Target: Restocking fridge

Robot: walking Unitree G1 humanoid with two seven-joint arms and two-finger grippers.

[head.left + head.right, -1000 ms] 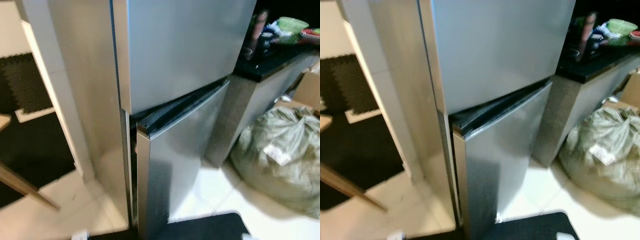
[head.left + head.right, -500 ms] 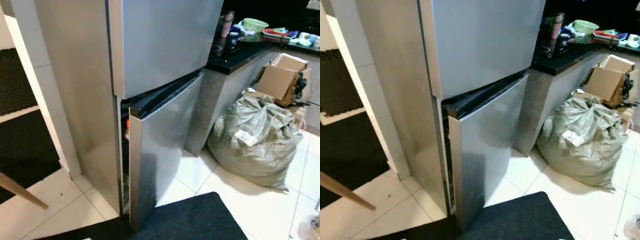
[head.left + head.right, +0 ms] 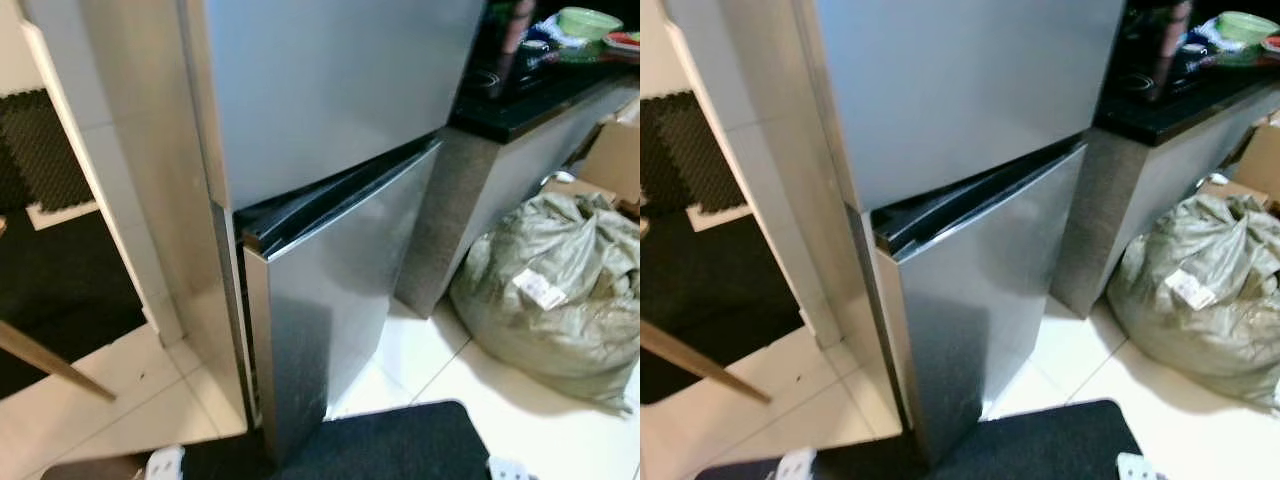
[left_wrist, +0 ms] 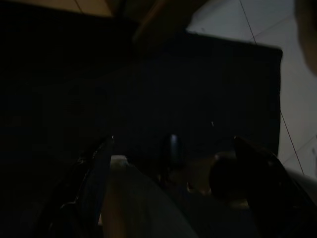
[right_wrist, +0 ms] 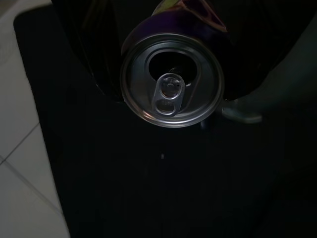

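Observation:
A tall stainless fridge stands before me. Its upper door (image 3: 330, 90) is closed. Its lower door (image 3: 330, 300) stands ajar, with a dark gap down its left edge. In the right wrist view, my right gripper (image 5: 171, 54) is shut on a drink can (image 5: 172, 82) that has a silver top, a pull tab and a purple body, held over the black floor mat. In the very dark left wrist view, my left gripper (image 4: 173, 144) has an object between its two black fingers (image 4: 96, 173), above the mat.
A black mat (image 3: 390, 445) lies on the white tiles at the fridge's foot. A stuffed grey-green sack (image 3: 550, 290) sits right of it, below a black counter (image 3: 540, 105) with a green bowl (image 3: 585, 20). A wooden leg (image 3: 50, 360) slants in at the left.
The whole picture has shifted because the head camera moved and now sits closer to the fridge. The lower door stays ajar as before.

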